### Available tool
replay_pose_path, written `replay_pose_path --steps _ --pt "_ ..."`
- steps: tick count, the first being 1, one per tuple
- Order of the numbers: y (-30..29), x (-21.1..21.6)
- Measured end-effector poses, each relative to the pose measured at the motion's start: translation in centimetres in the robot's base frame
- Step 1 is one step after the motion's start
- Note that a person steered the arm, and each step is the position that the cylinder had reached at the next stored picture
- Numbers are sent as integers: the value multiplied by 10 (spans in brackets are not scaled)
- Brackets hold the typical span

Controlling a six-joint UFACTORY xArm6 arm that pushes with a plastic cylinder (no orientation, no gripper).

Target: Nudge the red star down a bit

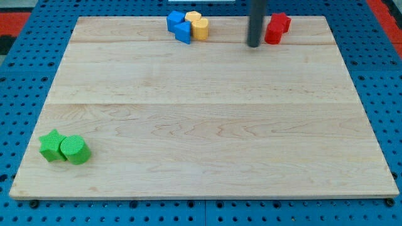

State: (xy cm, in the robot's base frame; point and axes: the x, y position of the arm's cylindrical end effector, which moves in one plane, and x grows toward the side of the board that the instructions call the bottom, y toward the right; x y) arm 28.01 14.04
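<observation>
The red star (281,22) sits near the view's top edge of the wooden board (201,125), right of centre, touching a red cylinder (272,34) just below and left of it. My tip (254,45) rests on the board just left of the red cylinder, a small gap apart from it, and below-left of the red star. The dark rod rises straight up out of the view's top.
A blue block (175,20) and a second blue block (184,31) cluster with two yellow blocks (200,27) at the top centre. A green star (52,145) and a green cylinder (75,149) touch at the bottom left.
</observation>
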Motion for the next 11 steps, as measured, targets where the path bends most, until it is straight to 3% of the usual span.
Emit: replay_pose_path --steps 1,2,4,5,8,10,11 --pt "39 6" --pt "63 -55" --pt "67 -69" --pt "98 -87" --pt "66 -88" --pt "-30 -85" --pt "-9 -71"
